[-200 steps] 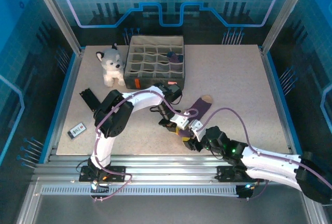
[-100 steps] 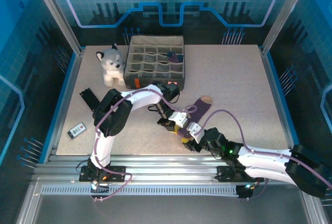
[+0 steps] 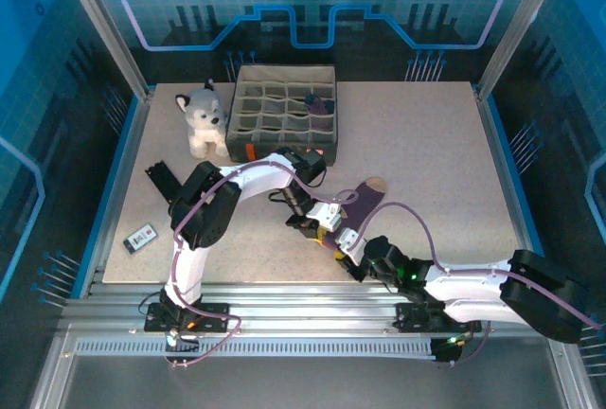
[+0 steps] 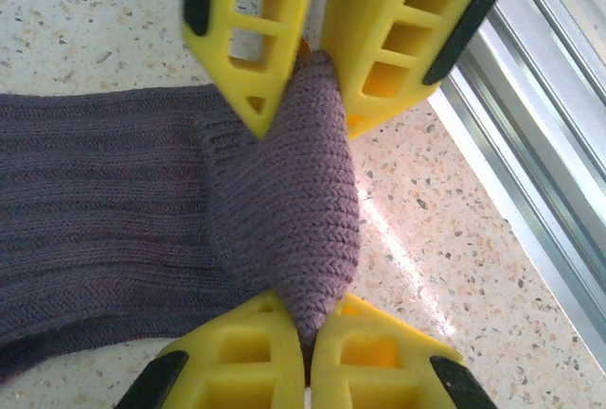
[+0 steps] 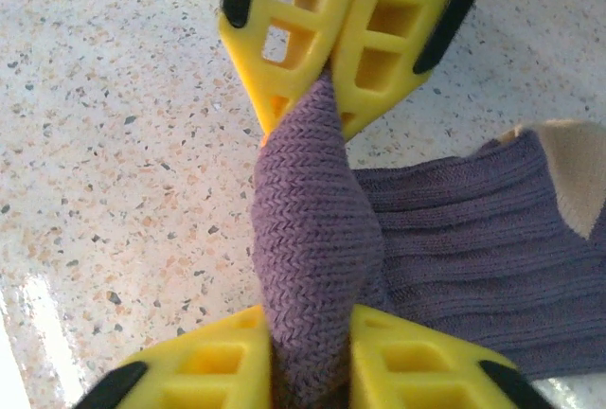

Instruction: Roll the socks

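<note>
The left gripper (image 4: 305, 312) and right gripper (image 5: 308, 319) each pinched the purple sock's (image 4: 95, 191) bunched end, jaws nearly together. The sock lay near the table's (image 3: 426, 144) near edge.

Both arms bend low at the near middle, left claw (image 3: 308, 222) facing right claw (image 3: 343, 246) (each clamped on the sock (image 4: 284, 220)).

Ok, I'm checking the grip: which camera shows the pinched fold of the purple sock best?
Left wrist: the purple sock has its fold centred and large, with the left pincer and right pincer clamping opposite ends. Right wrist gives the same fold plus a tan patch. Top external has it small and partly covered.
</note>
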Robot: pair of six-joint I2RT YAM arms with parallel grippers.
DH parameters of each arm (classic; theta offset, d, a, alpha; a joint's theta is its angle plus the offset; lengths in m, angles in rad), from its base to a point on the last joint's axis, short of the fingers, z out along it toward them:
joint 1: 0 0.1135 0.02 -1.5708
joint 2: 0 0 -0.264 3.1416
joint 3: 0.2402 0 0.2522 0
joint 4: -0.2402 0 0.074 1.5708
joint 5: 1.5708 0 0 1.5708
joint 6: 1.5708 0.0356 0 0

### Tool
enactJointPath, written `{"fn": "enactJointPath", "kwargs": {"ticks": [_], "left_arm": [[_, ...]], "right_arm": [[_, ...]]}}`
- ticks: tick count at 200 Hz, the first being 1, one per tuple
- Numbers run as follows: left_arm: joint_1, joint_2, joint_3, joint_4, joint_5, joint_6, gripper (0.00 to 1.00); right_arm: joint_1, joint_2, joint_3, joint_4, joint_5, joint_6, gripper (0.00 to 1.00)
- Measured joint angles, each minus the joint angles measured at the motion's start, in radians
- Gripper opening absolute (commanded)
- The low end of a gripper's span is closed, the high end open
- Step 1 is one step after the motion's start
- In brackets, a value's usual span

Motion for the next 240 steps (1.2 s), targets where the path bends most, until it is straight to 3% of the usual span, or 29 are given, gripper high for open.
{"fn": "enactJointPath", "kwargs": {"ticks": [31,139,180,240], "left_arm": [[0.005,0.000,-0.016,0.023,0.001,-0.008,0.00],[0.047,-0.064,-0.127,0.221,0.077,-0.185,0.00],[0.048,-0.064,-0.114,0.229,0.077,-0.239,0.16],[0.064,-0.116,-0.183,0.322,0.061,-0.274,0.22]], "right_arm": [[0.001,-0.011,0.000,-0.006,0.010,0.019,0.00],[-0.055,-0.117,0.130,-0.328,-0.004,0.343,0.00],[-0.077,-0.094,0.188,-0.414,-0.034,0.412,0.00],[-0.184,-0.024,0.224,-0.543,-0.085,0.566,0.00]]}}
